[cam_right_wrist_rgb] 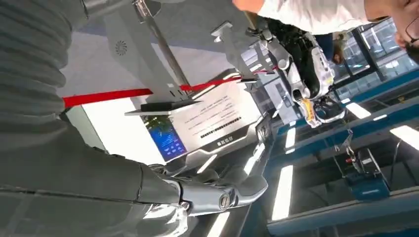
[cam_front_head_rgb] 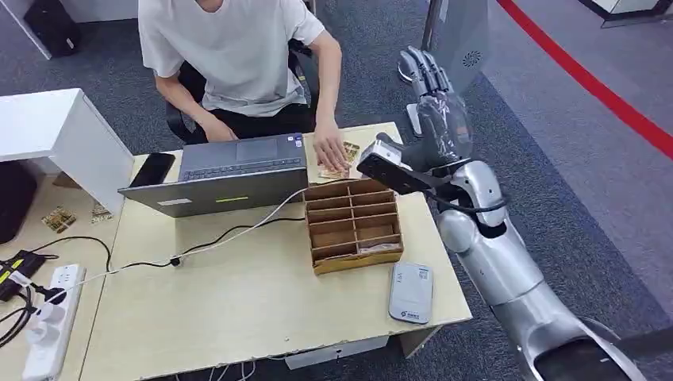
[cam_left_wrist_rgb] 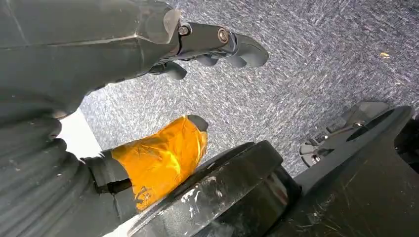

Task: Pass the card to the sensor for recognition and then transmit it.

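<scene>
1. The right hand [cam_front_head_rgb: 432, 103] is raised beyond the far right corner of the desk [cam_front_head_rgb: 238, 309], fingers [cam_front_head_rgb: 421, 67] spread and holding nothing.
2. The cards [cam_front_head_rgb: 337, 159] lie on the far edge of the desk, under the person's hand [cam_front_head_rgb: 329, 144], beside the wooden divided box [cam_front_head_rgb: 353, 226].
3. The left hand [cam_left_wrist_rgb: 197, 44] hangs over the carpet, fingers apart and empty.
4. Judged stage: the start, no card taken yet.
5. Next, the right hand likely has to receive or pick a card, then bring it to the white reader [cam_front_head_rgb: 411, 292] near the front right corner.
</scene>
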### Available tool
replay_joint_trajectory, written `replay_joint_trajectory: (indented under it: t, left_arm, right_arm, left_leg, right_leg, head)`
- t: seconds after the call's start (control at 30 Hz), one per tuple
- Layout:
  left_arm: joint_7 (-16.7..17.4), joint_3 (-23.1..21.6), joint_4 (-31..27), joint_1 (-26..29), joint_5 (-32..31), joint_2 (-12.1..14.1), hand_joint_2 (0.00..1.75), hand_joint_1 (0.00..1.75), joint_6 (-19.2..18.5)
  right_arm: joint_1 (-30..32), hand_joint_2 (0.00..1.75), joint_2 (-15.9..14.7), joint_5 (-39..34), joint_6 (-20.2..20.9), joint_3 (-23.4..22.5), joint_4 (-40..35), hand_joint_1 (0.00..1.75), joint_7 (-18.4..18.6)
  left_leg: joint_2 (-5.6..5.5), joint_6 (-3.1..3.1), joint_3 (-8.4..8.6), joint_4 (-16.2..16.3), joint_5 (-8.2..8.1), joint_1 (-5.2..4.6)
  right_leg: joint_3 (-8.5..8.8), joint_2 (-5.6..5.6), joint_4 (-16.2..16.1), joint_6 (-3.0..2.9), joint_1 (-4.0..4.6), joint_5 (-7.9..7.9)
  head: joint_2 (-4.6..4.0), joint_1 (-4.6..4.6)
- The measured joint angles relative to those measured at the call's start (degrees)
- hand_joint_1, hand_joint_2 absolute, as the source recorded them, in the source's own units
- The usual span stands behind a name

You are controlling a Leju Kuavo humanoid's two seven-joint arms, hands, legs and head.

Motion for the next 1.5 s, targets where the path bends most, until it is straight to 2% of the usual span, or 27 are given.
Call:
replay_joint_trajectory:
  t: [0.1, 0.2, 0.33, 0.47, 0.87, 0.9, 0.93, 1.5]
  left_arm:
    - [0.11, -0.11, 0.00, -0.04, -0.07, 0.00, 1.75, 0.00, -0.09]
    - [0.63, -0.11, 0.00, -0.19, -0.24, 0.00, 1.75, 0.00, -0.44]
    - [1.07, -0.20, 0.00, -0.35, -0.68, 0.00, 1.75, 0.00, -0.83]
    - [1.11, -0.22, 0.00, -0.40, -1.03, 0.00, 1.75, 0.00, -1.05]
    - [1.79, -0.22, 0.00, -0.58, -1.27, -0.02, 1.75, 0.00, -1.38]
    - [1.79, -0.22, 0.00, -0.58, -1.27, -0.02, 1.75, 0.00, -1.40]
    - [1.79, -0.22, 0.00, -0.58, -1.27, -0.02, 1.75, 0.00, -1.40]
    - [1.81, -0.22, 0.00, -0.65, -1.55, -0.02, 1.75, 0.00, -1.90]
  right_arm:
    - [-0.24, 1.75, 0.28, 0.39, 0.02, 0.46, 0.39, 0.00, 0.48]
    - [-0.41, 1.75, 0.31, 3.28, 0.33, 1.38, 0.72, 0.00, 2.54]
    - [-0.44, 1.75, -0.96, 12.73, -0.13, 2.62, 1.84, 0.00, 6.52]
    - [-0.80, 1.75, -3.12, 18.25, -0.15, 3.32, 3.04, 0.00, 8.37]
    - [-1.03, 1.75, -4.35, 19.45, 0.79, 4.48, 3.76, 0.00, 9.09]
    - [-1.03, 1.75, -4.37, 19.45, 0.87, 4.54, 3.76, 0.47, 9.07]
    - [-1.03, 1.75, -4.37, 19.45, 0.92, 4.59, 3.76, 1.75, 9.09]
    - [-1.02, 1.75, -4.37, 18.05, 0.59, 4.68, 3.87, 1.75, 7.12]
  left_leg:
    - [0.00, 0.00, 0.00, 0.00, 0.00, 0.00]
    - [0.00, 0.00, 0.01, 0.01, 0.00, 0.00]
    - [-0.06, 0.00, -0.01, 0.02, 0.00, 0.00]
    - [-0.06, 0.00, -0.06, 0.05, 0.00, 0.00]
    - [-0.05, 0.01, -0.06, 0.07, 0.00, 0.01]
    - [-0.05, 0.01, -0.06, 0.07, 0.00, 0.01]
    - [-0.05, 0.01, -0.06, 0.07, 0.00, 0.01]
    - [-0.06, 0.01, -0.07, 0.09, 0.00, 0.01]
  right_leg:
    - [0.00, -0.01, 0.00, 0.00, 0.00, 0.00]
    - [-0.01, -0.01, 0.00, 0.00, 0.00, 0.00]
    - [-0.03, -0.07, 0.00, 0.00, 0.00, 0.00]
    - [-0.04, -0.07, 0.00, 0.00, 0.00, 0.00]
    - [-0.06, -0.06, 0.00, 0.00, 0.01, 0.00]
    - [-0.06, -0.06, 0.00, 0.00, 0.01, 0.00]
    - [-0.06, -0.06, 0.00, 0.00, 0.01, 0.00]
    - [-0.06, -0.07, 0.00, 0.01, 0.01, 0.00]
  head:
    - [0.00, 0.00]
    - [0.00, 0.00]
    - [0.00, 0.00]
    - [0.00, 0.02]
    - [0.00, 0.00]
    - [0.00, 0.00]
    - [0.00, 0.00]
    - [0.00, 0.00]
